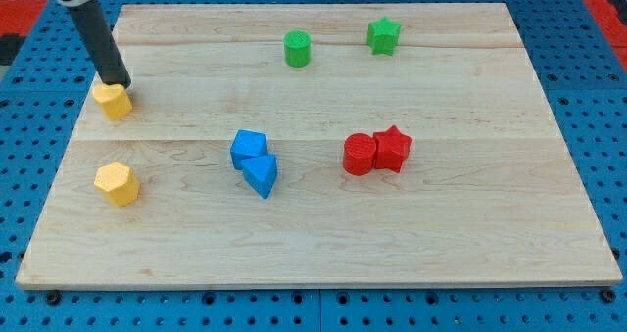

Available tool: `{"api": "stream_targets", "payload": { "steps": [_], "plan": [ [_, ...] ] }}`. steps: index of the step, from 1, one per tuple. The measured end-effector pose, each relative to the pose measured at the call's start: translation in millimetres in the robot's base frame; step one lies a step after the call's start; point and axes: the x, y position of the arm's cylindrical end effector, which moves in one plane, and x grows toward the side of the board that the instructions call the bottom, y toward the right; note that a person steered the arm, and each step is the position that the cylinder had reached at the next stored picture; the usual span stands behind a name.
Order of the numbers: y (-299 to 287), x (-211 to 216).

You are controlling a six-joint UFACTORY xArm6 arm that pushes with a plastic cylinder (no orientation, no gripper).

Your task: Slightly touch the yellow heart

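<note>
A yellow block [114,101] that looks like the heart lies near the board's left edge, in the upper left. My tip [116,81] stands at this block's upper edge, touching it or nearly so. The dark rod slants up to the view's top left. A second yellow block, a hexagon [118,184], lies below it near the left edge.
The wooden board [323,254] holds a blue cube [248,147] touching a blue triangle [262,174] at the middle, a red cylinder [360,155] touching a red star [393,148] to the right, and a green cylinder [297,49] and a green star [383,35] at the top.
</note>
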Motion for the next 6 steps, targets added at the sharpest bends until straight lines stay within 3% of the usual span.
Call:
{"api": "stream_targets", "payload": {
  "steps": [2,5,6],
  "plan": [
    [13.7,78.1],
    [-10.2,42.5],
    [13.1,83.1]
  ]
}}
